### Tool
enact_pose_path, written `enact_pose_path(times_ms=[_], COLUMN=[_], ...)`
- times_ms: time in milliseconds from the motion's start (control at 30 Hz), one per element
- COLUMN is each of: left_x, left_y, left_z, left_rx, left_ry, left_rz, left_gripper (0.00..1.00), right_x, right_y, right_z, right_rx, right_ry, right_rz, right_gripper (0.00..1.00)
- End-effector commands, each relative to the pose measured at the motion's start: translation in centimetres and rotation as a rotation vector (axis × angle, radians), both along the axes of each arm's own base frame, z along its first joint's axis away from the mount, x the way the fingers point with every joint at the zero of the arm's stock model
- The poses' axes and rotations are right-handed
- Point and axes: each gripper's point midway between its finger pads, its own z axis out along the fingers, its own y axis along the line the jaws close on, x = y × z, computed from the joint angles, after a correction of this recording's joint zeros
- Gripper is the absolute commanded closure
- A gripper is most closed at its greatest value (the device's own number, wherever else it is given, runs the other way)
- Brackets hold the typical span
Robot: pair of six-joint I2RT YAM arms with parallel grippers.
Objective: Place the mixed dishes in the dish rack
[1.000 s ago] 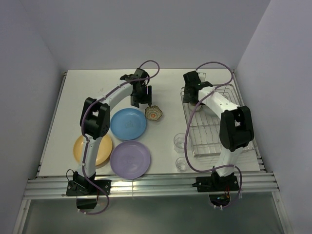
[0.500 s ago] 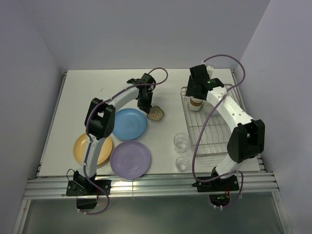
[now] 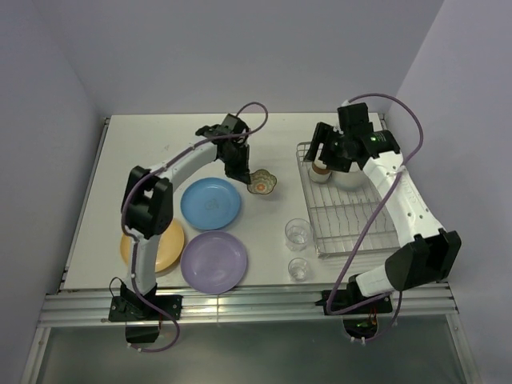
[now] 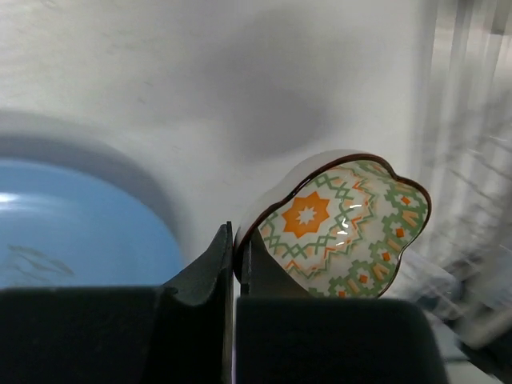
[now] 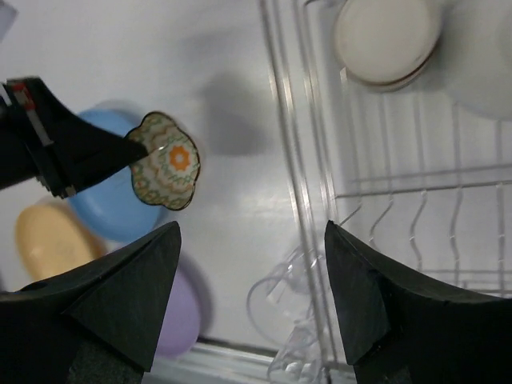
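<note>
My left gripper [image 3: 239,170] [image 4: 237,258] is shut on the near rim of the small floral patterned bowl [image 3: 262,183] [image 4: 344,228] [image 5: 166,170], which hangs tilted just above the table, right of the blue plate [image 3: 210,202]. The orange-yellow plate [image 3: 152,244] and the purple plate [image 3: 214,261] lie nearer the front. In the dish rack [image 3: 352,232] [image 5: 384,192], a brown cup [image 3: 321,170] [image 5: 388,38] and a white bowl [image 3: 350,178] [image 5: 488,64] stand at the far end. My right gripper [image 3: 326,154] [image 5: 252,228] hovers open and empty over the rack's far-left corner.
Two clear glasses [image 3: 298,233] [image 3: 298,269] stand on the table just left of the rack's near-left corner; one glass [image 5: 292,300] shows below my right fingers. The blue plate [image 4: 72,216] lies close to the left of the held bowl.
My left gripper closed on the floral bowl's rim and carried it slightly up and to the right. My right arm lifted away from the brown cup, which stays in the rack.
</note>
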Motion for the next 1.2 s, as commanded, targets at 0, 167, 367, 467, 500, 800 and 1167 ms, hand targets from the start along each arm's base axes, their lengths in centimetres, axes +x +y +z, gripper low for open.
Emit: enact_pose_path(times_ms=[0,167,367,467,500,800,1167], left_x=[-1.2,-5.4,-8.9,-9.8,-9.9,-10.6,-8.9], left_y=[-3.8,-5.5,-6.0,-5.9,-5.8,-5.0,-8.7], left_z=[12.3,19.0,26.1,27.3,27.0,28.1,26.6], left_rx=[-0.399,-0.714,-1.160,-1.253,-1.265,-1.498,-1.234], left_ry=[-0.101,-0.069,0.008,0.025,0.040,0.151,0.115], left_rz=[-0.011,-0.090,-0.103,-0.124,-0.118,-0.070,-0.003], left_gripper=[1.00,1.00,1.00,1.00,1.00,1.00,1.00], right_x=[-3.2,-6.0,-7.8,-8.4,-8.5,-9.3,-9.2], right_y=[2.9,5.4,7.9,8.4,8.5,8.6,8.0], right_z=[2.7,4.4,7.7,9.6,10.1,13.8,15.7], right_rx=[0.248,0.503,0.769,0.832,0.838,0.874,0.764], right_ry=[0.001,0.001,-0.034,-0.062,-0.069,-0.132,-0.219], right_rz=[0.128,0.280,0.374,0.408,0.415,0.435,0.398], right_gripper=[0.21,0.21,0.21,0.21,0.21,0.21,0.23])
